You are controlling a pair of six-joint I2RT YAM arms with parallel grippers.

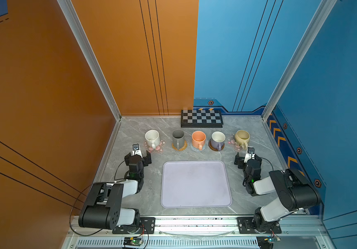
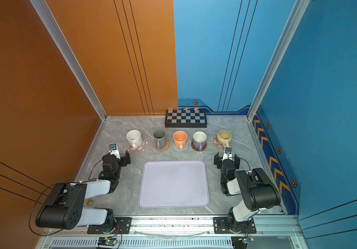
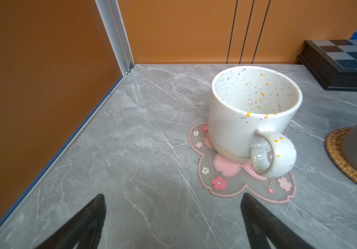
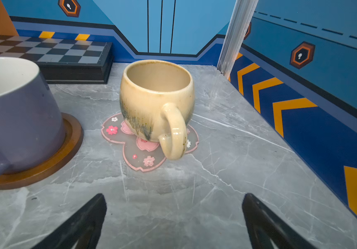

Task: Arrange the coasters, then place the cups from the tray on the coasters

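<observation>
White mug (image 3: 253,120) showing yellow, red, blue speckles. Flower coaster (image 3: 227,185) under it showing clear greyish field, pink rim, pink blossoms. Tall mug (image 1: 178,139) showing plain grey; woven coaster (image 3: 341,163) showing golden brown. Orange mug (image 1: 198,139) showing plain orange; disc coaster (image 1: 193,147) showing grey-blue. Lavender mug (image 4: 22,120) showing cream inside; wooden coaster (image 4: 69,148) showing dark brown. Beige-yellow mug (image 4: 151,97) carrying grey-green streaks; second flower coaster (image 4: 138,159) showing same pink blossoms. Tray (image 1: 194,185) showing pale lavender. Checkerboard (image 4: 50,50) showing black and grey squares. Table (image 3: 130,151) showing grey marble, white veins.

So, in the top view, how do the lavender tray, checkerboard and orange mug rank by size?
In a top view, largest to smallest:
lavender tray
checkerboard
orange mug
None look close in size.
</observation>
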